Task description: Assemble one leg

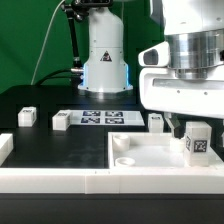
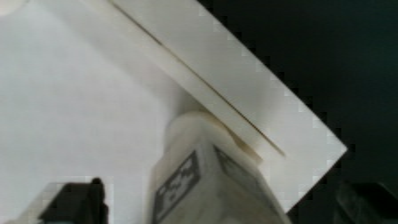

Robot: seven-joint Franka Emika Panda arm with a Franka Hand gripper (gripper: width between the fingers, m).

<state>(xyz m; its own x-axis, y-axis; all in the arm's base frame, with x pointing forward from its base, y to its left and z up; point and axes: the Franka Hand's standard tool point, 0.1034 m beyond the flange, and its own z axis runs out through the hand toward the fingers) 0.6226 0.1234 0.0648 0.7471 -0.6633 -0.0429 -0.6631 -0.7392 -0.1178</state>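
A small white leg (image 1: pixel 197 140) with a black-and-white tag stands upright in the white tray-like piece (image 1: pixel 150 150), at its corner on the exterior view's right. My gripper (image 1: pixel 192 122) hangs directly over it. In the wrist view the leg (image 2: pixel 205 180) rises between the two dark fingers (image 2: pixel 75 200), with a gap showing on each side. The gripper (image 2: pixel 214 200) is open and holds nothing. The tray's flat floor (image 2: pixel 89 110) and its raised rim fill much of the rest of that view.
Three more small white legs (image 1: pixel 27 117) (image 1: pixel 61 121) (image 1: pixel 157 121) lie on the black table behind the tray. The marker board (image 1: pixel 103 118) lies between them. A white rail (image 1: pixel 50 180) runs along the front and turns up at the left. The arm's base (image 1: pixel 105 60) stands at the back.
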